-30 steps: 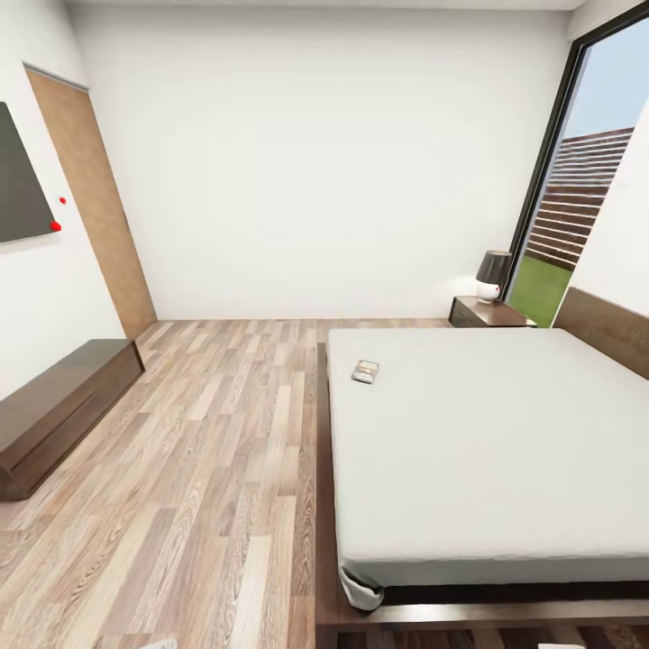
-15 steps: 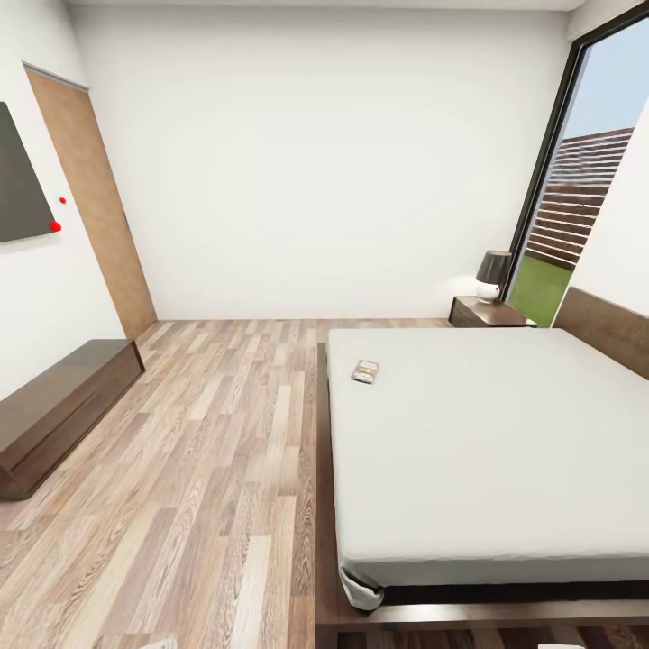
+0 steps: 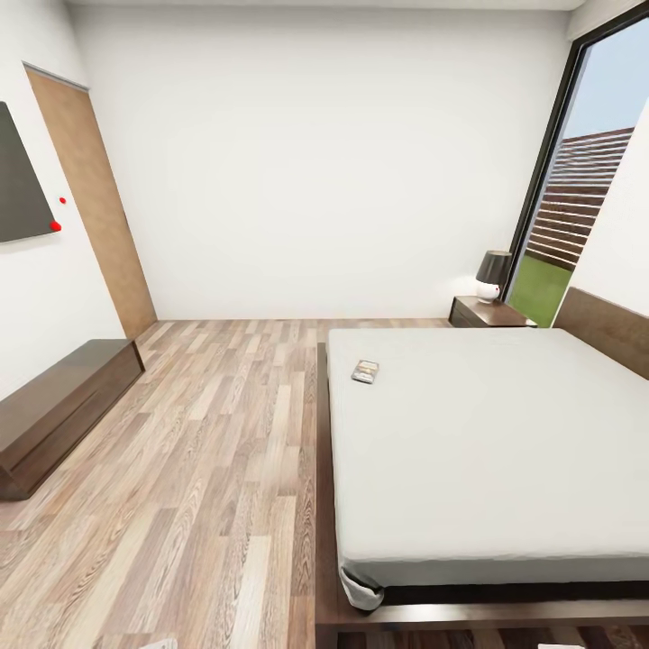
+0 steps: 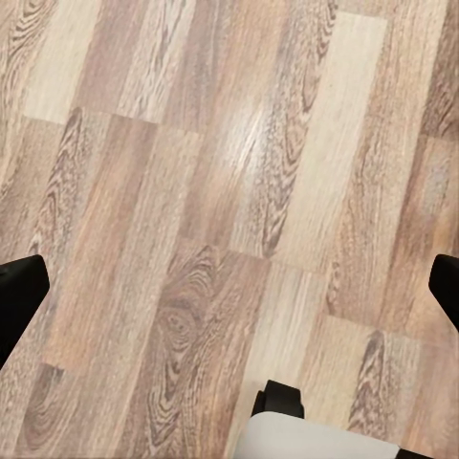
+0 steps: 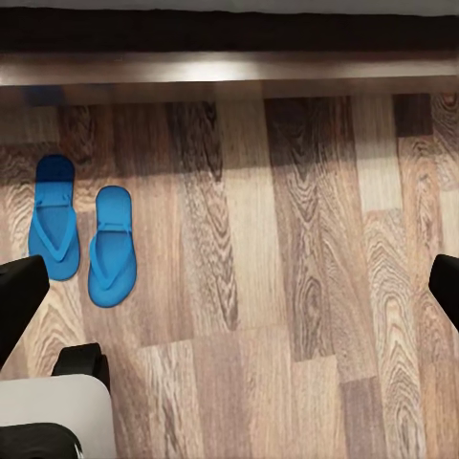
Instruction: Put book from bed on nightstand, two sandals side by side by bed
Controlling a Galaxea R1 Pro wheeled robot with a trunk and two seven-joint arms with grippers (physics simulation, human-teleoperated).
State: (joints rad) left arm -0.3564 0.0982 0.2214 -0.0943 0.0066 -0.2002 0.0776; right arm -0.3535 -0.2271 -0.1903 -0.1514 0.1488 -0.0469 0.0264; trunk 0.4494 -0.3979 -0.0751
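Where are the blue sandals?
In the right wrist view, the sandals lie side by side on the wood floor, beside the bed frame.

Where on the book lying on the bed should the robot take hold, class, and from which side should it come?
Probably at the edge nearest the bed's floor-side rim. The book lies flat and thin on the mattress close to that rim, so a hand could come in from the open floor, pressing down over one edge to pinch across the book's thickness.
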